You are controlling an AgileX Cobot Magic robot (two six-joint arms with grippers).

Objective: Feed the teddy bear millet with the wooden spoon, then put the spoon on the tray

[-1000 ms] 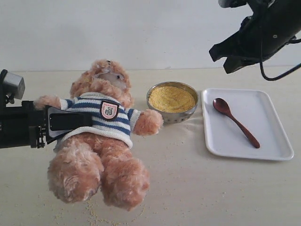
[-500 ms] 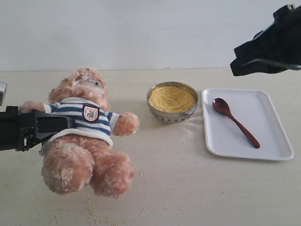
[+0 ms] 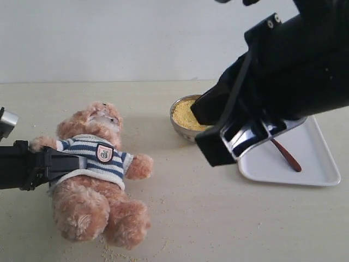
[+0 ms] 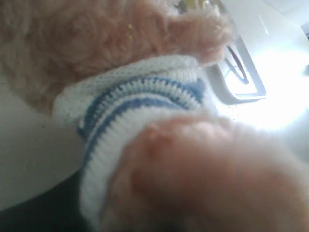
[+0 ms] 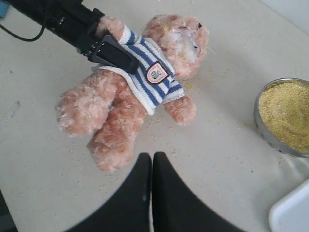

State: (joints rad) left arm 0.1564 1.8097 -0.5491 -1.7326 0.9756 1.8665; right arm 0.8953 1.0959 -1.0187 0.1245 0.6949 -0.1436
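The teddy bear (image 3: 98,185) lies on its back at the left of the table, and it fills the left wrist view (image 4: 159,96). My left gripper (image 3: 70,162) is shut on its striped sweater at the side, and the right wrist view shows that grip (image 5: 118,55). The millet (image 3: 184,113) fills the metal bowl (image 5: 263,131). The wooden spoon (image 3: 287,156) lies on the tray (image 3: 322,166), partly hidden behind my right arm (image 3: 283,71). My right gripper (image 5: 152,159) is shut and empty, high above the table between bear and bowl.
Loose yellow grains (image 3: 109,251) are scattered on the pale table around the bear's feet. The right arm, close to the exterior camera, hides part of the bowl and tray. A white wall runs along the back.
The left gripper has carried the bear leftward and lower in the exterior view. The right arm has moved in front of the camera, over the bowl and tray. The spoon has stayed on the tray.
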